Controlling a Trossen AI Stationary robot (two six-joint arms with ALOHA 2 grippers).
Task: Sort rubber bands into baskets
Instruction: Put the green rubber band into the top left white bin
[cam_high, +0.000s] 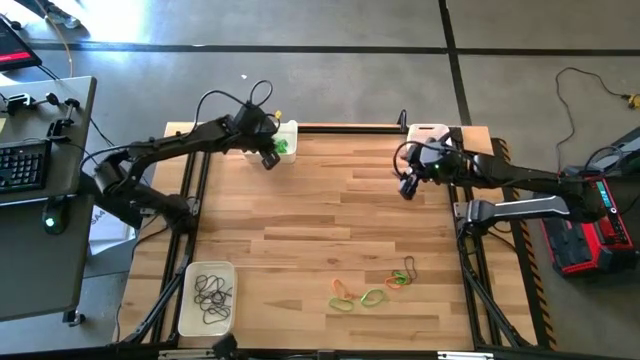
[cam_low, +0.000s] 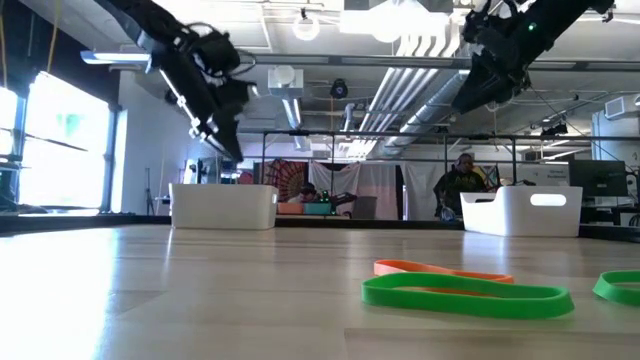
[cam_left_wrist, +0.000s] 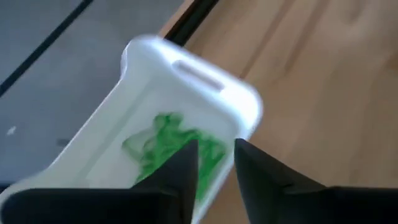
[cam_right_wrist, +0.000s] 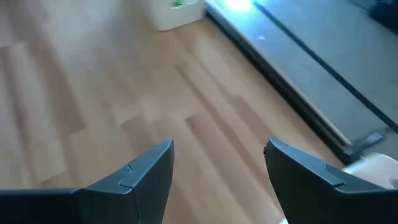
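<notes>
A white basket (cam_high: 287, 139) at the table's far left holds green rubber bands (cam_left_wrist: 174, 144). My left gripper (cam_left_wrist: 216, 163) hangs over this basket's near end (cam_high: 270, 157), its fingers a little apart with nothing between them. A second basket (cam_high: 429, 133) stands at the far right. Just in front of it my right gripper (cam_high: 407, 187) is open and empty above the bare wood (cam_right_wrist: 217, 158). A third basket (cam_high: 207, 297) at the near left holds dark bands. Loose green, orange and dark bands (cam_high: 372, 291) lie flat on the table near the front edge.
In the low view a green band (cam_low: 465, 292) and an orange band (cam_low: 440, 270) lie close to the camera. Black frame rails run along the table's edges (cam_high: 350, 127). The middle of the wooden table (cam_high: 330, 210) is open room. A person (cam_low: 462, 185) is in the room behind the table.
</notes>
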